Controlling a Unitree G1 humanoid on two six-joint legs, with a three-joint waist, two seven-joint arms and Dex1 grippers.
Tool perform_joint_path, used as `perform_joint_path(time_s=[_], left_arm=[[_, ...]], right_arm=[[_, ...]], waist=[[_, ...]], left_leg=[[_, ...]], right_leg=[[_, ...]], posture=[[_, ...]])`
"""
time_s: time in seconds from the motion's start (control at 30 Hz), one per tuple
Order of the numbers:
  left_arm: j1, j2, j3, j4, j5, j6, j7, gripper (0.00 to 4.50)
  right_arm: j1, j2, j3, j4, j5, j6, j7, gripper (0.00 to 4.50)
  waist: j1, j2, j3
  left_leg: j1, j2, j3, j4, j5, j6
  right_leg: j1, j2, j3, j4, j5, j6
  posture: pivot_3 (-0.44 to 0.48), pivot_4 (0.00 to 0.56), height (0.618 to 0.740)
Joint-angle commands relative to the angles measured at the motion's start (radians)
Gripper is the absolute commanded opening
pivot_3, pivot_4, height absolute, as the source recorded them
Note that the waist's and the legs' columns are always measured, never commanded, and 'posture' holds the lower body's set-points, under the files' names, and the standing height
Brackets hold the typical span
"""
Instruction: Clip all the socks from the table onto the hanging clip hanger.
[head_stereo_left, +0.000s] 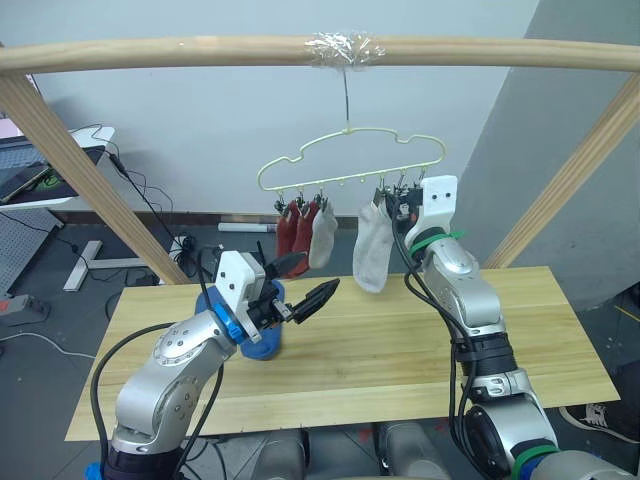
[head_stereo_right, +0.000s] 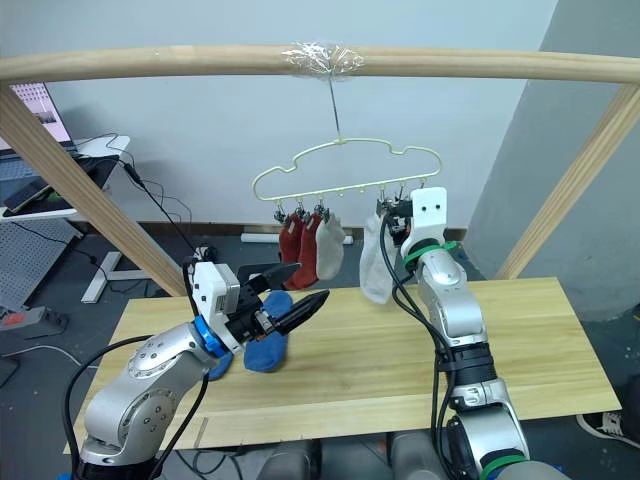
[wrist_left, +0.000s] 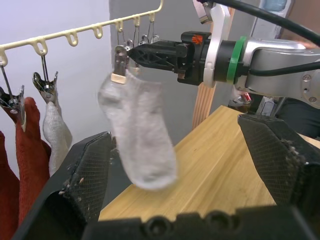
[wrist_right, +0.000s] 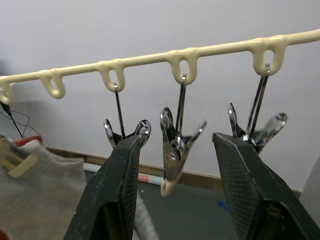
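Four socks clipped on clip hanger (head_stereo_left: 350, 165): two rust red (head_stereo_left: 295, 228), two light grey (head_stereo_left: 372, 250). Blue socks (head_stereo_right: 268, 350) left on table (head_stereo_left: 400, 350), beneath left gripper (head_stereo_left: 305, 290), jaws spread, empty. Right gripper (wrist_right: 175, 165) raised at free clips (wrist_right: 176, 145), released. Judged two-thirds done.

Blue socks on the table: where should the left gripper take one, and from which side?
The blue socks lie flat on the table directly under the open left gripper. Probably best to come straight down and pinch the end nearest the hanger: it lies flat on the wood, so the fingers must go right down to it. The rest is hidden behind the gripper.
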Motion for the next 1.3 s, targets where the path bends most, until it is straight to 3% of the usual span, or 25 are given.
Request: perform_joint_path(time_s=[0.03, 0.3, 0.73, 1.3], left_arm=[[-0.002, 0.005, 0.005, -0.04, -0.004, -0.025, -0.003, 4.5], [-0.005, 0.007, 0.0, -0.038, -0.003, -0.026, -0.005, 4.5], [-0.002, 0.001, -0.013, -0.038, 0.001, -0.035, -0.001, 4.5], [-0.014, 0.008, -0.014, -0.033, -0.001, -0.035, -0.003, 4.5]], right_arm=[[-0.036, 0.005, -0.019, -0.003, -0.007, -0.033, -0.012, 2.36], [-0.052, 0.007, -0.025, 0.025, -0.02, -0.053, -0.016, 2.36], [0.055, -0.034, -0.017, -0.116, -0.011, -0.023, 0.062, 2.36], [0.06, -0.042, -0.024, -0.106, -0.005, -0.035, 0.093, 2.36]], waist=[[0.001, 0.0, 0.0], [0.014, 0.0, 0.0], [0.017, 0.0, 0.0], [0.016, 0.0, 0.0]], left_leg=[[0.0, 0.0, 0.0, 0.0, 0.0, 0.0], [0.0, 0.0, 0.0, 0.0, 0.0, 0.0], [0.0, 0.0, 0.0, 0.0, 0.0, 0.0], [0.0, 0.0, 0.0, 0.0, 0.0, 0.0]], right_leg=[[0.0, 0.0, 0.0, 0.0, 0.0, 0.0], [0.0, 0.0, 0.0, 0.0, 0.001, -0.001], [0.0, 0.0, 0.0, 0.0, 0.001, 0.0], [0.0, 0.0, 0.0, 0.001, 0.001, 0.0]], posture=[[0.002, 0.141, 0.74], [0.003, 0.137, 0.74], [-0.005, 0.136, 0.74], [-0.005, 0.138, 0.74]])
